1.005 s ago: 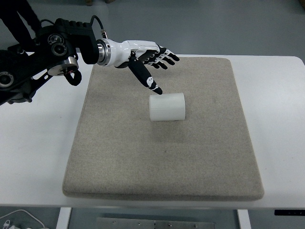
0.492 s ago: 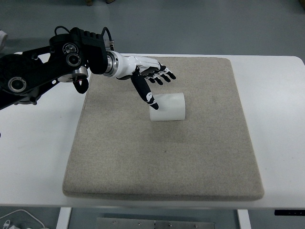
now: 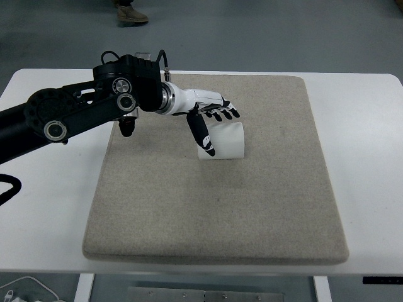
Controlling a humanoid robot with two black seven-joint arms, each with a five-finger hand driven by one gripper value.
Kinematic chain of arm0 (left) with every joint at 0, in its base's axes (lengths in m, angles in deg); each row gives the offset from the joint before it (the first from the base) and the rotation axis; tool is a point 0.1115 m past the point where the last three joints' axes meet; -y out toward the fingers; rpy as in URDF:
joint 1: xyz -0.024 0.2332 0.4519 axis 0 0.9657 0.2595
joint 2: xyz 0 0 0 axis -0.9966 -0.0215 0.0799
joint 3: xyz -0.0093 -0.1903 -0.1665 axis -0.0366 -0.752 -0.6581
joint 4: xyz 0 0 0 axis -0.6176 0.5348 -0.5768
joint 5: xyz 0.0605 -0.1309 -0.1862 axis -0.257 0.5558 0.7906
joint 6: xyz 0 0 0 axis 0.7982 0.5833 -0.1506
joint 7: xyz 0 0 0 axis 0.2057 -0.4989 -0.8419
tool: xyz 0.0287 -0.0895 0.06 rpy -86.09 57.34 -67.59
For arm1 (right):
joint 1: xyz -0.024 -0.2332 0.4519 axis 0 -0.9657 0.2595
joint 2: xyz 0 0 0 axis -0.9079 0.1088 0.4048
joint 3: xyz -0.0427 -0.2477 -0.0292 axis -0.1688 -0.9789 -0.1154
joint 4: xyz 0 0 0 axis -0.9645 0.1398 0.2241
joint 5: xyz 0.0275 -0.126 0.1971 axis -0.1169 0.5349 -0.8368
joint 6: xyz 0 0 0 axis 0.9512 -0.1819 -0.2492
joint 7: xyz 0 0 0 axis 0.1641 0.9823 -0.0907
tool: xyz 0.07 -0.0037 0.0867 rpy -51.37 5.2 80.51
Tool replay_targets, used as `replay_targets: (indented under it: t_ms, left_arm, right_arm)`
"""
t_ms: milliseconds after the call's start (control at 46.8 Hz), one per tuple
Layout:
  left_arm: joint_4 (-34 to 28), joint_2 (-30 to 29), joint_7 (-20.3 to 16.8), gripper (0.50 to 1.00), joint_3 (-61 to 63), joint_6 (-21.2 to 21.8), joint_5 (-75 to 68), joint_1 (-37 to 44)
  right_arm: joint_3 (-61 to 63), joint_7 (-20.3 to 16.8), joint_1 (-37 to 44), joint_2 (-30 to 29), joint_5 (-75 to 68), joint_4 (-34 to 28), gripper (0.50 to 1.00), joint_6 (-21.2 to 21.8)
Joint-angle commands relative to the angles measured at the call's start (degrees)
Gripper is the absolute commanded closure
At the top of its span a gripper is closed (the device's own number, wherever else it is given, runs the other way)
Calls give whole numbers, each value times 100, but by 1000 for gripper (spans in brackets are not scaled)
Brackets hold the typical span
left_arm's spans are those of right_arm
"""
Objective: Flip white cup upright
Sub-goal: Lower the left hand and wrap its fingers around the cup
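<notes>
White and ribbed along its sides, the white cup [image 3: 221,141] lies on its side on a beige felt mat [image 3: 214,207], slightly toward the mat's far edge and midway between its left and right edges. The mat covers most of a white tabletop [image 3: 44,182]. The robot's left hand [image 3: 208,116], on an arm reaching in from the tabletop's left edge, sits at the cup's left end. Its fingers [image 3: 224,113] are spread over the cup's far upper side and its thumb [image 3: 203,136] hangs down across the near-left end, so the hand brackets the cup loosely and grips nothing. Whether any fingertip actually touches the cup cannot be made out. The right arm is out of view.

By its look the cup is a light, thin-walled disposable one, likely to roll across the felt at a nudge and to dent if squeezed hard. The ribbing should give the fingertips some purchase. A sensible hold would be a gentle pinch across the body near the left end, thumb on the near side and fingers on the far side, then a rotation to stand it up. Which end is the open mouth cannot be told from here.
</notes>
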Motion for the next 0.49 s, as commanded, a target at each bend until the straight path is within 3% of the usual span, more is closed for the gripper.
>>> replay_targets:
  t_ms: [0,471]
  left_arm:
    - [-145,122,-17,523,1,0,-108,10]
    - [-611,526,-78,523,10,0,-424,18]
  right_arm:
    - [0,0,0,0,0,0,570,-1]
    - [0,0,0,0,0,0,570,-1]
